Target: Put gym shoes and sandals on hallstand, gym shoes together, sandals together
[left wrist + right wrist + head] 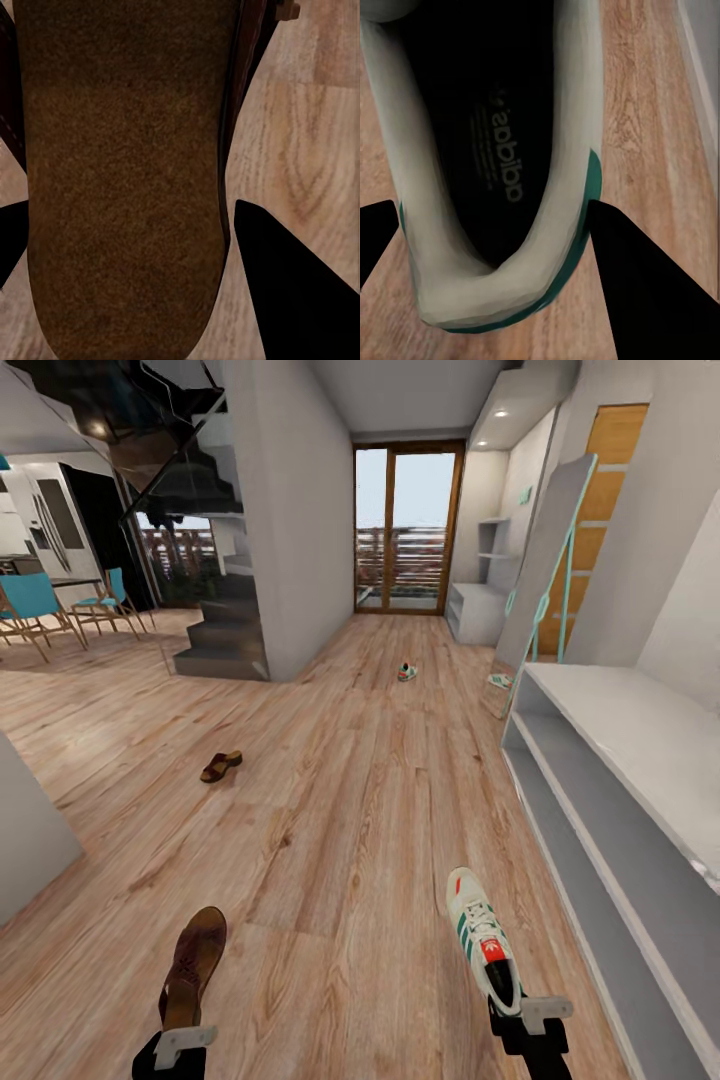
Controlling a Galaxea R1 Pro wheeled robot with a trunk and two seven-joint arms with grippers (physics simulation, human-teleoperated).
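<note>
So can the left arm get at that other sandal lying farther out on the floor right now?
Probably not yet. The left gripper is already shut on a sandal, and the far sandal lies well ahead on open floor. Nothing blocks it, but the robot would need to drive closer.

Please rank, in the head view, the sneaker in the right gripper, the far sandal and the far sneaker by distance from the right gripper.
1. Held sneaker, in the right gripper.
2. Far sandal, left, mid-floor.
3. Far sneaker, ahead, near the door.
</note>
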